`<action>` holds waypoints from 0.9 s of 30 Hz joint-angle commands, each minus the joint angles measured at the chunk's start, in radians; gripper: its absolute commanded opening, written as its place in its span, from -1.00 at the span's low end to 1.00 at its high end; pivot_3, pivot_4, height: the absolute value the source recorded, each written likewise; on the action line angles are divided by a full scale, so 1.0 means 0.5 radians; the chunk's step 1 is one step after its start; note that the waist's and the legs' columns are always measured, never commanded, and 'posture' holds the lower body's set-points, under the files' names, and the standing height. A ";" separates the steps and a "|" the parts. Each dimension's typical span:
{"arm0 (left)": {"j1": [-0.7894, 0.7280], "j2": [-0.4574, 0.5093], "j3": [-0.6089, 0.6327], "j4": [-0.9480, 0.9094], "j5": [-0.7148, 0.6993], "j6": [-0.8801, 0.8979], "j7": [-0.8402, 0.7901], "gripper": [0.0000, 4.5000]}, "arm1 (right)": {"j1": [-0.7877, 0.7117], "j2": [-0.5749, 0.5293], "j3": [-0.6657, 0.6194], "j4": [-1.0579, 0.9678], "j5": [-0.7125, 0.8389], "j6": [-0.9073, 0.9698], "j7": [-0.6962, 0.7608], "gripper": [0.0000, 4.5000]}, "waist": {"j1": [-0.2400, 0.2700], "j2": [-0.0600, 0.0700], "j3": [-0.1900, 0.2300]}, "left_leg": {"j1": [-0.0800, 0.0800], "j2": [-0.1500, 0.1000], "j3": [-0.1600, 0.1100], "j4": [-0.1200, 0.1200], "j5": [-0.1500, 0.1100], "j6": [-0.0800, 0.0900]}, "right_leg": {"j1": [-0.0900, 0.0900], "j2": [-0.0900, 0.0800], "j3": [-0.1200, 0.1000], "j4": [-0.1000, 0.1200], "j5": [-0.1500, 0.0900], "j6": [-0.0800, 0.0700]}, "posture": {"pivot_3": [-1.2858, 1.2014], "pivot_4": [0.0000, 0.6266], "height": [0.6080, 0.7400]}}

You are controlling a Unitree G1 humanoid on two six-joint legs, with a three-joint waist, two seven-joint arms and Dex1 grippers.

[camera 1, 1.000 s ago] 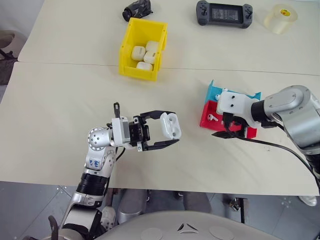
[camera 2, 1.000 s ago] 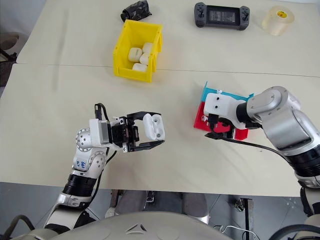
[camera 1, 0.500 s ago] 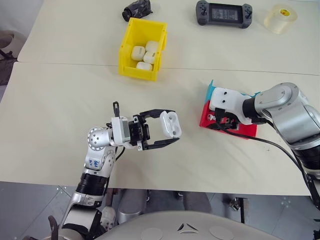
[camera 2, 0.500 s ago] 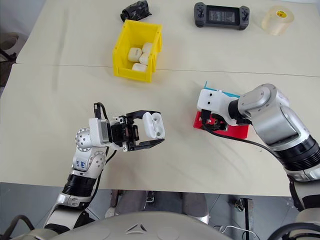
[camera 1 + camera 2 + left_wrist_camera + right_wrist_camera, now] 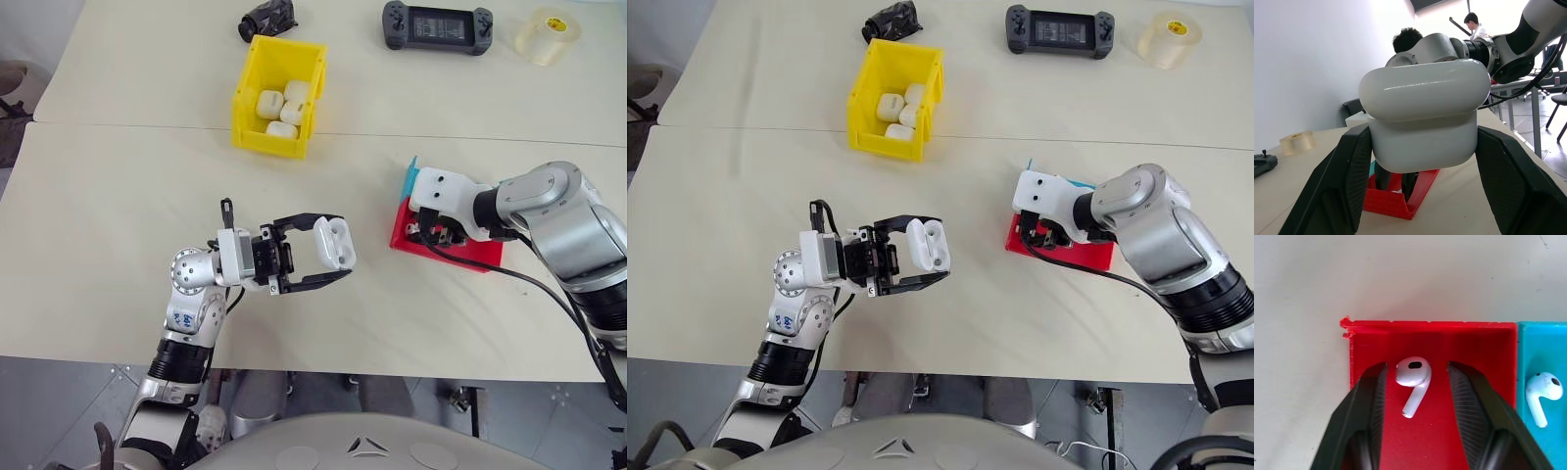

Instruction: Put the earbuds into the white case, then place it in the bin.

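My left gripper [image 5: 333, 257] clamps the white case [image 5: 332, 243], lid open, ready for loading; my right gripper [image 5: 1415, 382] straddles an earbud [image 5: 1413, 378] in the red tray [image 5: 1479, 340], fingers apart, not yet pinching

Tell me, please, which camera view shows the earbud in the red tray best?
The right wrist view: the earbud lies plainly on the red tray, between the right gripper's open fingers. In the eye views and the left wrist view, that gripper hides it.
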 commanded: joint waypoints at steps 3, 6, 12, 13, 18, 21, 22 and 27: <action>-0.024 0.004 0.003 -0.077 -0.010 -0.007 0.013 0.27 | 0.025 -0.034 0.006 -0.046 -0.022 0.000 0.008 -0.10 | 0.000 0.000 0.000 | 0.000 0.000 0.000 0.000 0.000 0.000 | 0.000 0.000 0.000 0.000 0.000 0.000 | 0.03 -0.52 1.00; -0.030 0.003 0.004 -0.074 -0.010 -0.005 0.013 0.27 | 0.037 -0.038 0.010 -0.058 -0.019 0.002 0.014 -0.18 | 0.000 0.000 0.000 | 0.000 0.000 0.000 0.000 0.000 0.000 | 0.000 0.000 0.000 0.000 0.000 0.000 | 0.03 -0.52 1.00; -0.033 0.004 0.005 -0.073 -0.010 -0.004 0.013 0.27 | 0.048 -0.032 0.020 -0.081 -0.025 0.019 0.010 -0.81 | 0.000 0.000 0.000 | 0.000 0.000 0.000 0.000 0.000 0.000 | 0.000 0.000 0.000 0.000 0.000 0.000 | 0.03 -0.52 1.00; -0.033 0.005 0.005 -0.072 -0.011 -0.004 0.012 0.27 | 0.048 -0.031 0.021 -0.083 -0.026 0.022 0.008 -0.81 | 0.000 0.000 0.000 | 0.000 0.000 0.000 0.000 0.000 0.000 | 0.000 0.000 0.000 0.000 0.000 0.000 | 0.03 -0.52 1.00; -0.027 0.004 0.009 -0.044 -0.016 -0.024 -0.010 0.27 | 0.050 -0.032 0.011 -0.108 -0.017 0.040 0.002 -0.81 | 0.000 0.000 0.000 | 0.000 0.000 0.000 0.000 0.000 0.000 | 0.000 0.000 0.000 0.000 0.000 0.000 | 0.03 -0.52 1.00; -0.022 0.003 0.010 -0.023 -0.024 -0.040 -0.038 0.27 | 0.059 -0.048 -0.028 -0.151 0.011 0.048 0.009 -0.81 | 0.000 0.000 0.000 | 0.000 0.000 0.000 0.000 0.000 0.000 | 0.000 0.000 0.000 0.000 0.000 0.000 | 0.03 -0.52 1.00; -0.020 0.004 0.011 -0.021 -0.031 -0.042 -0.051 0.27 | 0.060 -0.051 -0.061 -0.172 0.036 0.066 0.012 -0.81 | 0.000 0.000 0.000 | 0.000 0.000 0.000 0.000 0.000 0.000 | 0.000 0.000 0.000 0.000 0.000 0.000 | 0.03 -0.52 1.00; -0.016 0.023 0.021 0.009 -0.080 -0.029 -0.150 0.27 | 0.113 -0.075 -0.449 -0.280 0.261 0.091 0.010 -0.81 | 0.001 0.000 0.000 | -0.001 0.000 0.000 0.000 0.000 0.000 | 0.000 0.000 0.000 -0.001 0.000 0.000 | 0.03 -0.52 1.00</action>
